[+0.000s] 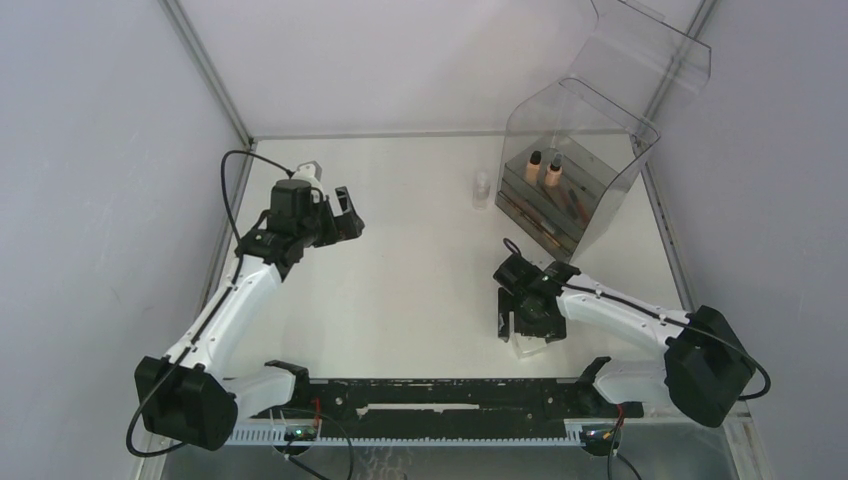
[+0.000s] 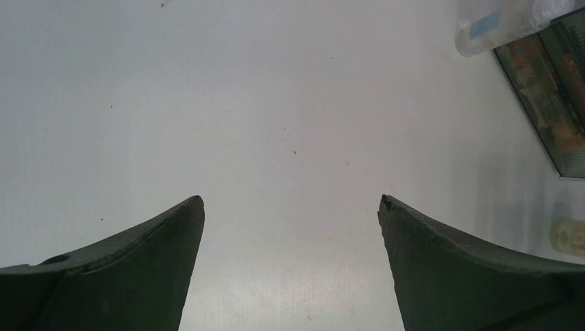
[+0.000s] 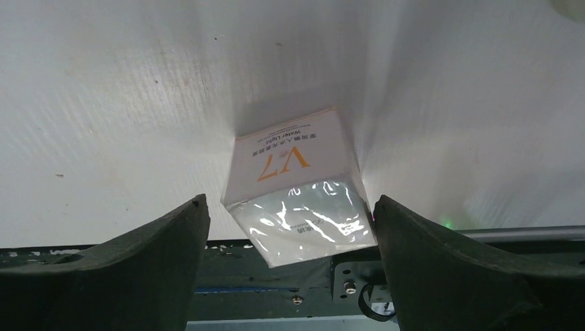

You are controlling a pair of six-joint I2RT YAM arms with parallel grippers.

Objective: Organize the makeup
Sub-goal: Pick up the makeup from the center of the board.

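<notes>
A white box [image 3: 293,162] with orange "V7" lettering and shiny wrap stands tilted on the table near the front edge, and also shows as the white box [image 1: 527,348] in the top view. My right gripper [image 3: 290,198] is open around it: the box lies close against the right finger, with a clear gap to the left finger. Two tan dark-capped bottles [image 1: 543,168] stand inside the clear bin, with thin brushes or pencils [image 1: 545,222] lying in its lower trays. My left gripper [image 1: 347,215] hangs open over bare table at the back left, its fingers [image 2: 165,234] holding nothing.
The tall clear plastic bin [image 1: 600,120] stands at the back right, its lid raised. A small clear bottle [image 1: 482,189] stands just left of it, and the same clear bottle [image 2: 493,27] shows in the left wrist view. The black rail [image 1: 440,400] runs along the near edge.
</notes>
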